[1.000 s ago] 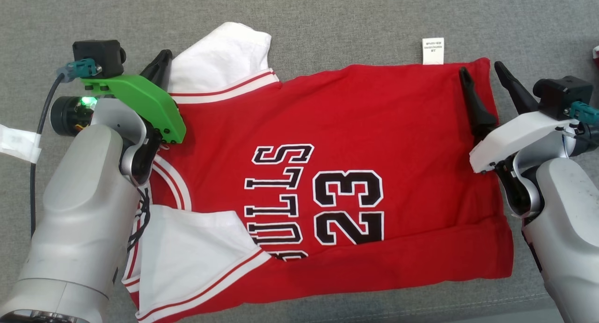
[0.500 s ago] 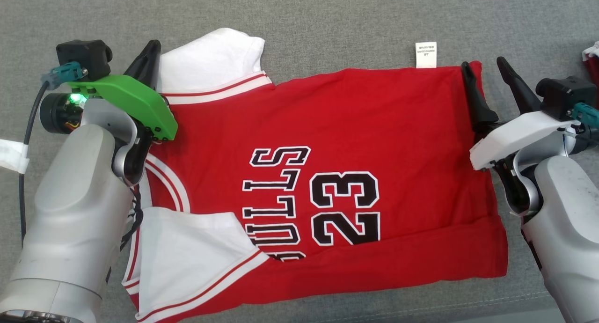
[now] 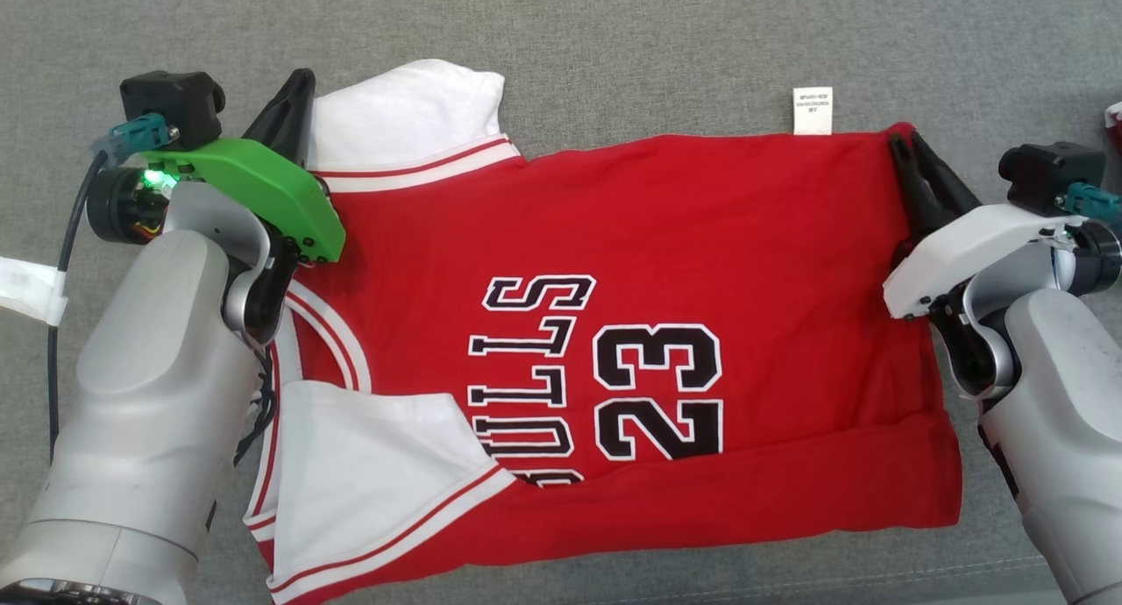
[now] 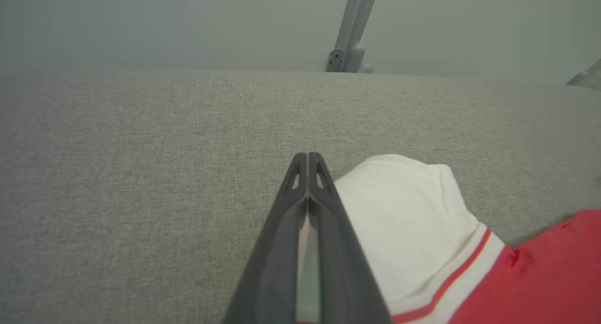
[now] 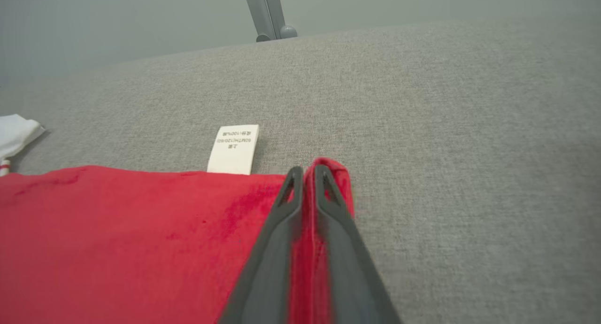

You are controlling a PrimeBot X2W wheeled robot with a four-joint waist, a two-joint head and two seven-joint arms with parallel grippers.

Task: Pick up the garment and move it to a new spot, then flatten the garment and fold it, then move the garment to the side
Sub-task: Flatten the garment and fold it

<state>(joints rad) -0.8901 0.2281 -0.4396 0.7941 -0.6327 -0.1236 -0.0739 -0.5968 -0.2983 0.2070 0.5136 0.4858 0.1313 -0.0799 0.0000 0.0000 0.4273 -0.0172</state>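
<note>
The garment point(image 3: 614, 237) is a red jersey with white sleeves and black lettering, spread flat on a grey fabric surface. My left gripper point(image 3: 302, 79) is shut at the left edge of the far white sleeve point(image 4: 399, 220). In the left wrist view a pale strip of cloth shows between the closed fingers point(image 4: 307, 157). My right gripper point(image 3: 903, 140) is shut on the far right corner of the red hem. Red cloth is pinched between its fingers point(image 5: 305, 171) and bulges up at the tips. The near sleeve lies folded over the jersey front.
A white care label point(image 3: 812, 110) sticks out past the garment's far edge, just left of the right gripper. A red and white item point(image 3: 1115, 114) peeks in at the right edge. A grey metal post point(image 5: 265, 9) stands beyond the surface. Bare grey fabric point(image 3: 614, 44) lies beyond the garment.
My right gripper's fingers, open astride the hem corner before, have closed on it. The left gripper stays shut at the sleeve. The head view has shifted slightly.
</note>
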